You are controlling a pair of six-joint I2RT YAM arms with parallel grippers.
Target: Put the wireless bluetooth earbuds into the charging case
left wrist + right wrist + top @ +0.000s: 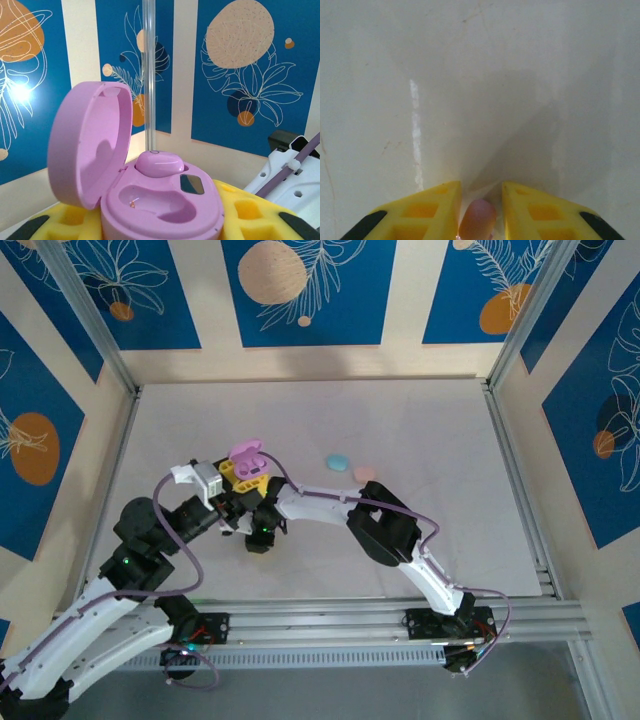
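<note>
**Left gripper** (246, 472): my yellow pads are clamped on the base of the pink case (160, 215), left of ctr in the top view and apparently up off the table (420, 420). The lid (90, 150) is swung up and back, so both wells face upward. I read this as a presenting pose: a steady target for my other arm.

**Left wrist view:** the far well, mid-frame, holds the seated earbud (159, 164) (lilac-pink, dome up). The near well (150, 200), lower ctr, is bare.

**Right gripper** (480, 199): pointed down at the table, just below the left gripper in the top view. My fingers are closing on the second earbud (477, 222), lilac-pink, at bottom ctr of the right wrist view. It's between the yellow tips (only its upper end shows, so its orientation is unclear). Tip-grip prob. so the fingers won't foul the case rim.

**Judgement:** pick nearly done. Next = lift and carry to the near well. The wells are shaped, so rotation must match. Risk: the bud twists or slips in so narrow a pinch.

**Other cases:** the blue case (338, 461) and peach case (364, 472) sit side by side right of ctr in the top view, apart from both grippers. They look shut.
</note>
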